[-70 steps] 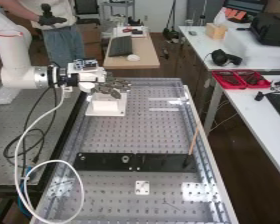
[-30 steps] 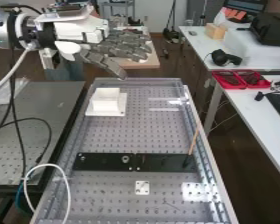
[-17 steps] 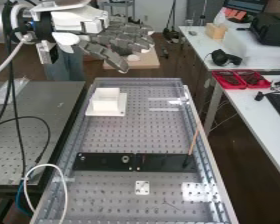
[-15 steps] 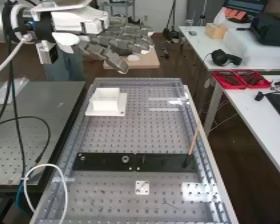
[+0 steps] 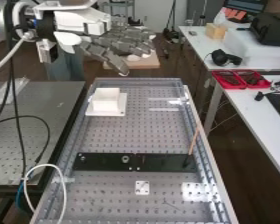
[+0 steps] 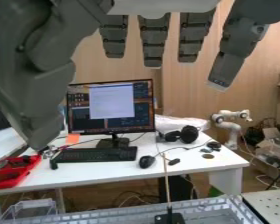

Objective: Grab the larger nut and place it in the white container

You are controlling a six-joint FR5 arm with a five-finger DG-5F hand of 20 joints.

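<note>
The hand (image 5: 121, 45) is up at the upper left of the high view, nearer the camera than the white container (image 5: 107, 101) and above it, not touching it. Its fingers are extended and apart, and no thing shows between them. In the wrist view the hand (image 6: 153, 42) has straight fingers too, with the thumb large at one side. The white container stands on a white plate at the bench's far end; its contents cannot be made out. On the flat black bar (image 5: 104, 163) stand the smaller nut (image 5: 82, 158) and the bearing (image 5: 125, 159).
A thin orange-brown stick (image 5: 194, 141) rises from the bar's right part. A small white plate (image 5: 142, 187) lies nearer on the perforated bench (image 5: 124, 135). A white cable (image 5: 65, 187) loops at lower left. Red trays (image 5: 240, 79) sit on a side table.
From above the white container, the hand has risen and come toward the camera, its fingers spreading larger in view. Over the last half second it has hardly moved. Container and bar parts stay put.
</note>
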